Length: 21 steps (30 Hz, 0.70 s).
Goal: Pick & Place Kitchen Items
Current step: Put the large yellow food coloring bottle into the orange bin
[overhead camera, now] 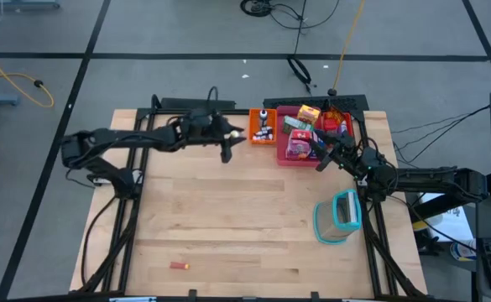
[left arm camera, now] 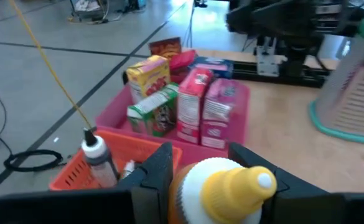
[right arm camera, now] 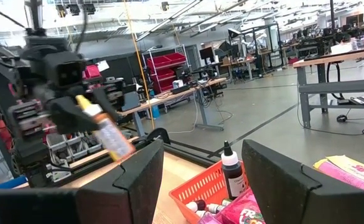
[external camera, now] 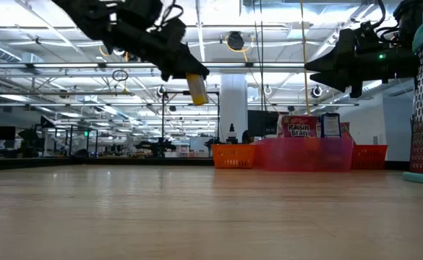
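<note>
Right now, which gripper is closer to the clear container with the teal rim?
Right. The right gripper hangs over the pink tray, just beyond the teal-rimmed container. The left gripper holds a yellow-capped bottle farther off, beside the orange tray.

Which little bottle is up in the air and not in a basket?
The yellow-capped bottle. The left pincer holds it above the table, while the dark-capped bottle stands in the orange basket.

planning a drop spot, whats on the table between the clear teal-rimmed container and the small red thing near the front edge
Nothing: in the high view only bare wood lies between the teal-rimmed container and the small red item on the table.
</note>
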{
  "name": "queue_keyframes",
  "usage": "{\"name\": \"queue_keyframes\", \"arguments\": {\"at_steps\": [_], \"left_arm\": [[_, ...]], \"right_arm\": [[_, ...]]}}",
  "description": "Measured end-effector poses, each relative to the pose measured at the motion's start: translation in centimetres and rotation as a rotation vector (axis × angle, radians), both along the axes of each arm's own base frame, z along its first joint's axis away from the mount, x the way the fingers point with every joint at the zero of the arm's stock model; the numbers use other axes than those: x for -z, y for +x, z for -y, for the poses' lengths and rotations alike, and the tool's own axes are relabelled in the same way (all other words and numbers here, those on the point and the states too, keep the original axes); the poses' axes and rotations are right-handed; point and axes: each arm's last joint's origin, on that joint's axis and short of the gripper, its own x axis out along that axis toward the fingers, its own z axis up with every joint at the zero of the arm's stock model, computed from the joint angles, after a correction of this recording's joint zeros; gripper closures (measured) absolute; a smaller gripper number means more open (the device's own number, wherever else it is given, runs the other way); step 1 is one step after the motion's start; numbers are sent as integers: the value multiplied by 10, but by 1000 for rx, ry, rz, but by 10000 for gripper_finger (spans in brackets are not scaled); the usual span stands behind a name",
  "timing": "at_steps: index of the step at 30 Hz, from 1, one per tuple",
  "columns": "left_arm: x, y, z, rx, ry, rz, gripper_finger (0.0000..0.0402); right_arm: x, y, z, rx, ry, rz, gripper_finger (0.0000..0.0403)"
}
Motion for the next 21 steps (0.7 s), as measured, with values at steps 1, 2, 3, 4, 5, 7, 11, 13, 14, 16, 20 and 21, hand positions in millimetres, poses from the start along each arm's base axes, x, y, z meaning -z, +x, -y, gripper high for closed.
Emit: {"name": "queue_keyframes", "arguments": {"at_steps": [1,2,3,4,5,7,11,13,14,16,20,21], "left_arm": [[0,4,-6,-8,2,-2,279],[-1,8,-12,-18,3,-3,279],[-1,12,-19,-30,4,0,279],[-1,16,-25,-43,2,-5,279],[1,19,-32,-53,-2,-21,279],[4,26,-45,-67,-16,-52,279],[11,41,-69,-75,-43,-69,279],[14,49,-79,-84,-47,-73,279],[17,53,-84,-88,-50,-81,279],[22,60,-92,-96,-59,-101,279],[30,69,-107,-107,-63,-127,279],[32,71,-109,-111,-65,-132,279]], "right_arm": [[0,0,0,0,0,0,193],[0,0,0,0,1,-4,193],[1,0,0,0,2,-8,193],[1,0,0,0,3,-9,193],[1,0,0,0,3,-9,193],[1,0,0,0,3,-8,193],[1,0,0,0,3,-8,193],[1,0,0,-1,3,-10,193],[1,0,0,0,3,-10,193],[1,0,0,0,3,-12,193],[2,0,0,0,3,-17,193],[2,0,0,-1,2,-18,193]]}}
